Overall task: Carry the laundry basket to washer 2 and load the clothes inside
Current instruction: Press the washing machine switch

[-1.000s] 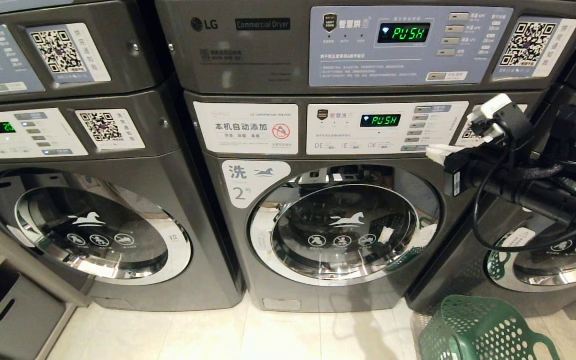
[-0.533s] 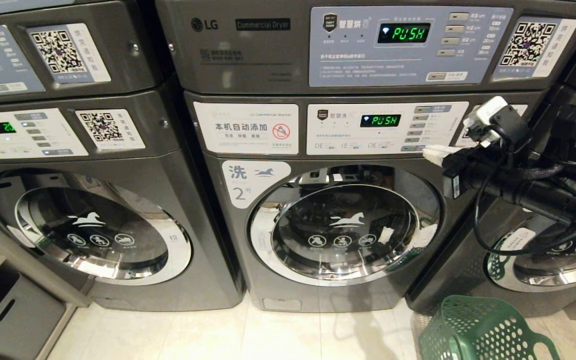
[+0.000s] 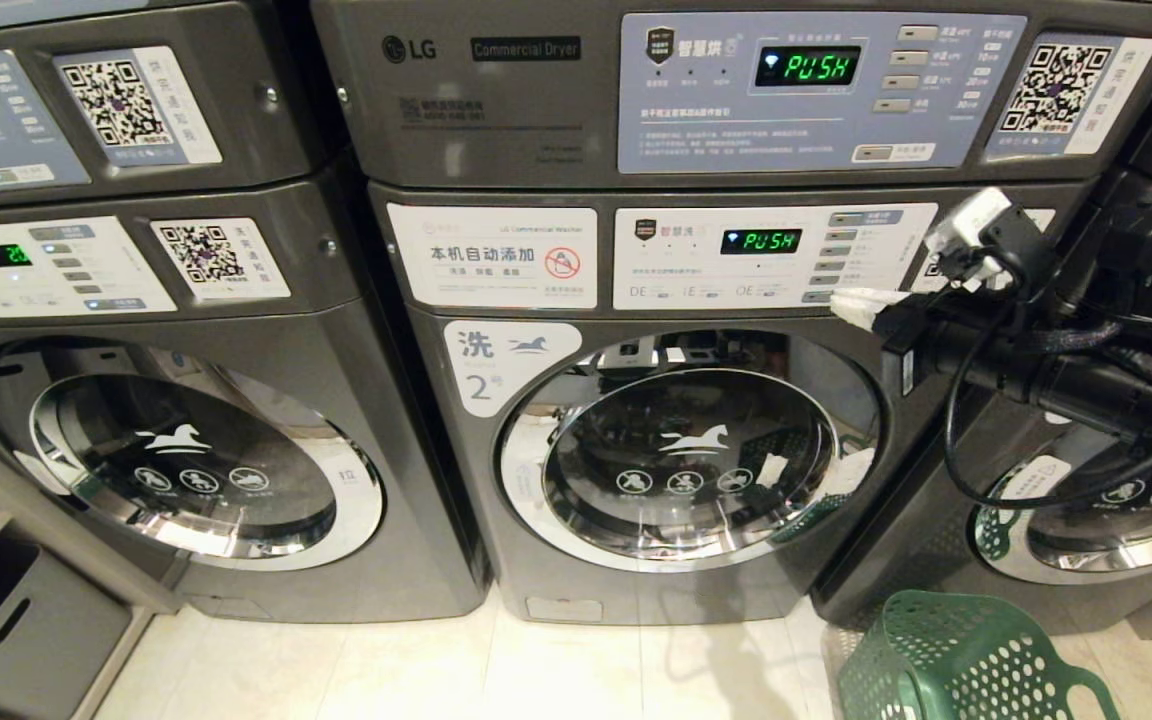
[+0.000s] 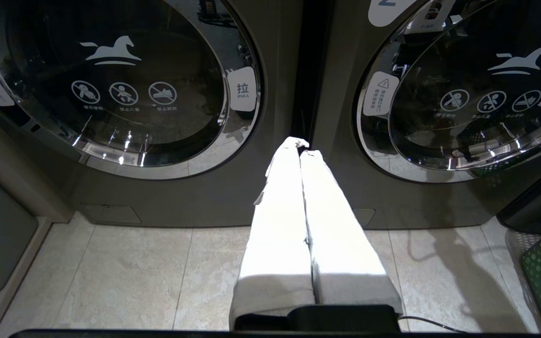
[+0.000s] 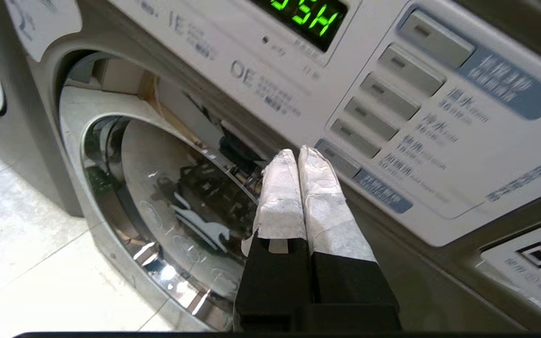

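The right gripper (image 3: pixel 846 303), fingers pressed together and empty, points level at the bottom right corner of the control panel (image 3: pixel 774 256) on washer 2 (image 3: pixel 686 450), whose round door faces outward, closed. The laundry basket (image 3: pixel 966 660) sits upright on the floor (image 3: pixel 496 670) below. The left gripper (image 4: pixel 301 145), likewise pinched together, hangs low between two machines.

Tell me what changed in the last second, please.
The right gripper, shut and empty, moved a little leftward along washer 2's control panel, toward its lowest buttons. The left gripper kept shut and low; the washer door stayed closed, and the basket stayed on the floor.
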### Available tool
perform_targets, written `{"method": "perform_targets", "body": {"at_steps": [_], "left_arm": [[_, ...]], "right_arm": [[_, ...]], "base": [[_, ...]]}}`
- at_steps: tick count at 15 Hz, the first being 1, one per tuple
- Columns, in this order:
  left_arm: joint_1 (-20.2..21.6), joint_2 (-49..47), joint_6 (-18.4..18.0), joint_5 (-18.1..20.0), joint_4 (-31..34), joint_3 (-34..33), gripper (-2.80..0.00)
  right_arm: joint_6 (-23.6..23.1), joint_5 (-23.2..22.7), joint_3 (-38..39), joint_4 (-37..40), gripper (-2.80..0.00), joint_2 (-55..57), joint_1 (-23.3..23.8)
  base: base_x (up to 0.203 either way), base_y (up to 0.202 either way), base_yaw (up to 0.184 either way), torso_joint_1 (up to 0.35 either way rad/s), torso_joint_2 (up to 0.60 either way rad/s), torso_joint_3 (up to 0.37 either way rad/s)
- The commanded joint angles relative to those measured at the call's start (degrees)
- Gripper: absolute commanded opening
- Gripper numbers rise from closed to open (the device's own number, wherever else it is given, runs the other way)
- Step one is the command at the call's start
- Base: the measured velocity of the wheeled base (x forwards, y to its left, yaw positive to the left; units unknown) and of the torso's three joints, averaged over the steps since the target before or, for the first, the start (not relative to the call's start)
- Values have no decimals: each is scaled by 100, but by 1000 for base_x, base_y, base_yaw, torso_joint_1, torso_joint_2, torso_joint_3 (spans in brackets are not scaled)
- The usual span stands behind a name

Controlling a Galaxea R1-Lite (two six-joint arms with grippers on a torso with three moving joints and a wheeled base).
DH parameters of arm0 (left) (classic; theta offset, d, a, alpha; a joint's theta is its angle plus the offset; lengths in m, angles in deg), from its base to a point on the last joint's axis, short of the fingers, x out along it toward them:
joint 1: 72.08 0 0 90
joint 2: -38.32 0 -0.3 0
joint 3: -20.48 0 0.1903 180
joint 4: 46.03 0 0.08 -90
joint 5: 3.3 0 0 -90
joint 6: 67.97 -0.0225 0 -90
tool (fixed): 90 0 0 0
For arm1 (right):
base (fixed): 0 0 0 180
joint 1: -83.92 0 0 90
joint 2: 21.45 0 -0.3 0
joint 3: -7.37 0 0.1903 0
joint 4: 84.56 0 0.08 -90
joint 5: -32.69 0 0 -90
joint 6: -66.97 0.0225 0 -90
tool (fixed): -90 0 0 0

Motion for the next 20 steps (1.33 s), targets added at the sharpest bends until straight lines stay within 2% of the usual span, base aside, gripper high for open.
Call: {"method": "perform_targets", "body": {"at_steps": [1, 6, 20], "left_arm": [[7, 9, 1, -1, -5, -53, -280], [7, 9, 1, -1, -5, -61, -280], [7, 9, 1, -1, -4, -53, -280]], "right_arm": [[-19, 6, -124, -26, -280, 67, 44], [-33, -4, -267, -35, -280, 120, 315], [-42, -48, -957, -35, -280, 743, 307]], "base": [[0, 0, 0, 0, 0, 0], [0, 0, 0, 0, 0, 0], [0, 0, 0, 0, 0, 0]]}}
